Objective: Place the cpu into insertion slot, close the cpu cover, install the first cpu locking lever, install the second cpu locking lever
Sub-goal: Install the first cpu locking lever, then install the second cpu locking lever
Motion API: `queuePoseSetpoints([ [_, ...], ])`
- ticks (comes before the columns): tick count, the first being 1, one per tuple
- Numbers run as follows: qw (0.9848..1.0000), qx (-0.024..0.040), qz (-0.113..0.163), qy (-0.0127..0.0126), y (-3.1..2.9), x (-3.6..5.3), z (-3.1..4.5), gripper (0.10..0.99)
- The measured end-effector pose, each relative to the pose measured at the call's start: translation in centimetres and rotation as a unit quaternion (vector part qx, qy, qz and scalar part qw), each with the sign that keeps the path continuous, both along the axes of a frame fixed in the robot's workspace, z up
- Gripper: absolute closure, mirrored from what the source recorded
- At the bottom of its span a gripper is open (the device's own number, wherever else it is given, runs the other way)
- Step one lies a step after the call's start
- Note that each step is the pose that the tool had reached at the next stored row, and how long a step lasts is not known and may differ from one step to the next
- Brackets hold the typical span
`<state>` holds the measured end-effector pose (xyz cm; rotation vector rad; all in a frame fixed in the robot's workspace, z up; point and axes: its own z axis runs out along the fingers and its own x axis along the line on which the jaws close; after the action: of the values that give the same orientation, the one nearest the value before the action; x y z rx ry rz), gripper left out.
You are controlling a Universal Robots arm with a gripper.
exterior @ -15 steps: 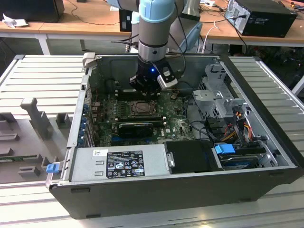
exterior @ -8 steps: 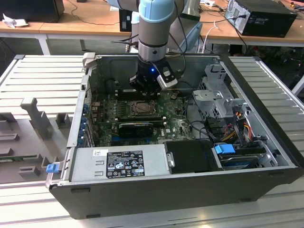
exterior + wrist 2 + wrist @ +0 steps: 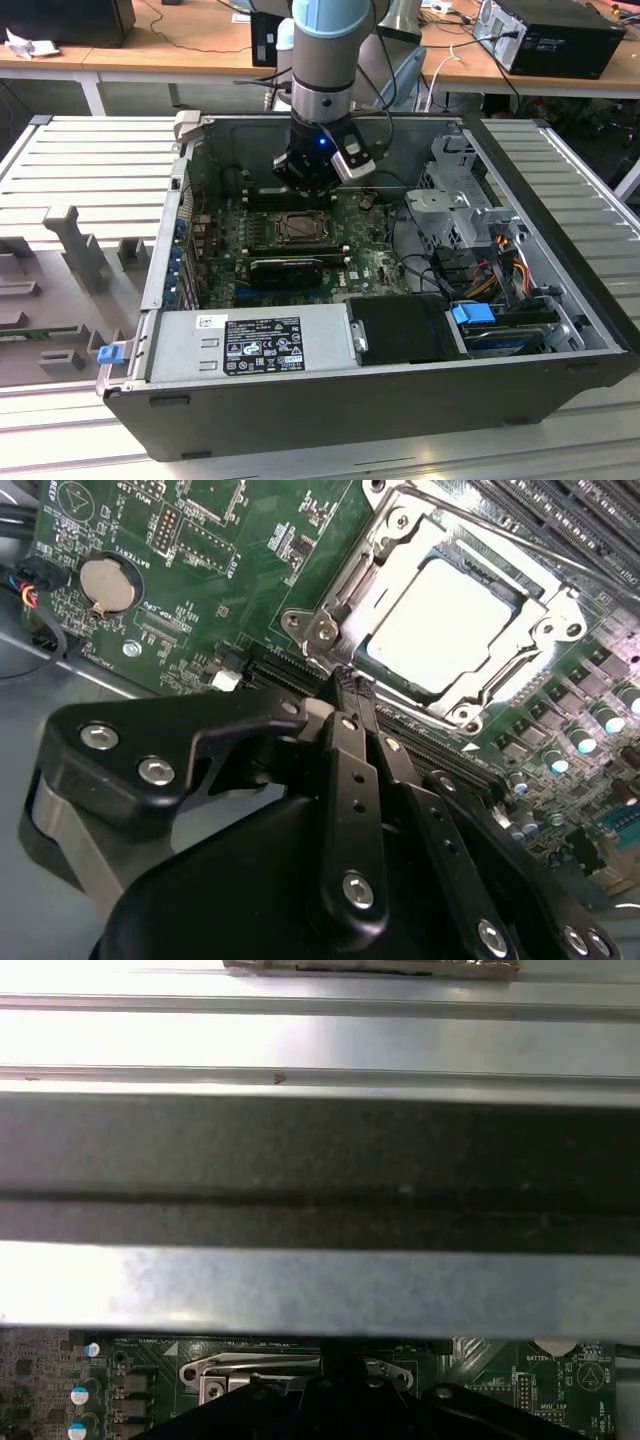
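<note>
Inside an open computer case [image 3: 560, 290], the gripper [image 3: 352, 685] hangs with its two black fingers [image 3: 345, 750] pressed together, clenched on nothing, their tips just beside the near edge of the socket on the green motherboard [image 3: 180, 570]. Just past those tips, in the second wrist view, the cpu [image 3: 440, 620] lies flat in the insertion slot [image 3: 325, 630], and the cpu cover [image 3: 400, 545] sits down around it, its silver frame bordering the chip's pale top on every side. Beyond the socket run the long black memory slots [image 3: 575, 525]. In the exterior view the arm [image 3: 325, 60] stands straight down over the same socket [image 3: 298, 228], with the dark graphics card [image 3: 285, 270] lying on the nearer side of it.

The risk, by the look of it, lies in the closeness: the fingertips sit at the frame's corner (amid small board parts), and a sideways slip could scrape the board or nudge the cover askew. Whether either locking lever is latched cannot be told.
</note>
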<state>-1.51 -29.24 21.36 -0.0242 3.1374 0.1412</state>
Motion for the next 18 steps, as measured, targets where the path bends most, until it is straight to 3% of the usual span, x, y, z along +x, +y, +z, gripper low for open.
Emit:
queuePoseSetpoints([
  [8,1.0000,0.0000,0.000,0.0000,-0.42,0.00,0.00,0.980],
  [15,1.0000,0.0000,-0.001,0.0000,-0.69,0.01,1.79,0.980],
  [18,1.0000,0.0000,-0.002,0.0000,-1.14,0.01,1.79,0.980],
])
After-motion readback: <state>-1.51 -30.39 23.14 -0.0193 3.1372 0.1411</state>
